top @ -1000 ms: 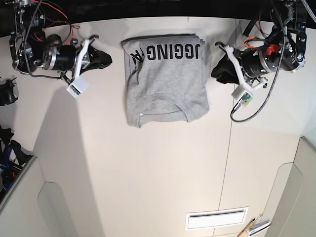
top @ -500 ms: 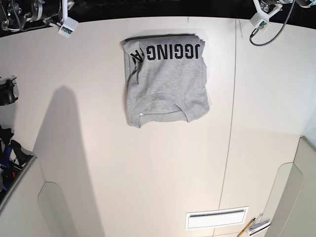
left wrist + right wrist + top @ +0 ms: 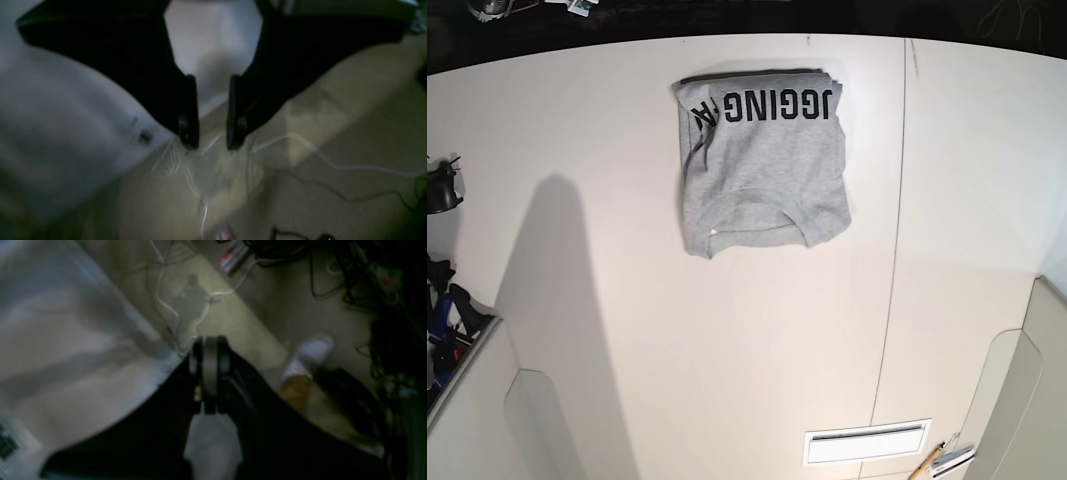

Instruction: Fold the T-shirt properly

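The shirt (image 3: pixel 767 160) lies on the table (image 3: pixel 727 350), towards its far edge. A slotted panel (image 3: pixel 867 443) sits at the near edge, to the right of the shirt. Just right of the panel lies a pencil (image 3: pixel 926 462). Beyond the table's near left edge is a cluster of gear (image 3: pixel 449 325).

The count gives one T-shirt (image 3: pixel 767 160), one counter (image 3: pixel 727 350), two grippers (one left gripper (image 3: pixel 213 113), one right gripper (image 3: pixel 210 373)), one white shoe (image 3: pixel 313 350) and one yellowish stick (image 3: pixel 926 462)
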{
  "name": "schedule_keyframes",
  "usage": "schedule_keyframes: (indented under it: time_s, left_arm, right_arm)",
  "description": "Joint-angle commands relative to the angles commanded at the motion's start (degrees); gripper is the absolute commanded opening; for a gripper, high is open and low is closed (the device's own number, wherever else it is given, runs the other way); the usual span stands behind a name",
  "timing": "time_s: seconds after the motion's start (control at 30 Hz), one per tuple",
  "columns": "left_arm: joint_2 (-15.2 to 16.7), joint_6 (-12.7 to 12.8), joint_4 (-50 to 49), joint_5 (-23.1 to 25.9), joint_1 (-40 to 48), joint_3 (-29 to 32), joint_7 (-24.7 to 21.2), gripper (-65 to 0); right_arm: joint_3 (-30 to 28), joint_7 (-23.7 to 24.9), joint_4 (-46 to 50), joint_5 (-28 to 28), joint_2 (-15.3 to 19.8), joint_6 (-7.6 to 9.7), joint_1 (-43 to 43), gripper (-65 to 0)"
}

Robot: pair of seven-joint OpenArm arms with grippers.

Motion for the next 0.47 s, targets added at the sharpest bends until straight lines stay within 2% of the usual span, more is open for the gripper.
schedule_keyframes:
  time_s: [0.07, 0.27, 0.37, 0.47]
  left_arm:
    - [1.29, -0.15, -8.76, -0.02, -5.14, 2.73, -0.37, -49.1]
    - [5.29, -0.20, -29.70, -0.04, -17.55, 9.40, -3.91, -49.1]
    - [6.80, -0.20, -35.78, -0.04, -22.36, 13.94, -6.19, -49.1]
    - [7.98, -0.20, -37.64, -0.04, -25.55, 17.05, -6.38, -49.1]
  right_arm:
    - [-4.98, 3.91, -6.43, -1.75, -0.44, 0.00, 4.20, -65.0]
    - [-17.29, 4.50, -20.87, -7.21, -5.35, 0.07, 14.25, -65.0]
    - [-21.40, 4.59, -24.96, -8.48, -7.63, 0.00, 17.62, -65.0]
    - [-22.86, 4.59, -25.88, -8.85, -8.79, 0.00, 19.12, -65.0]
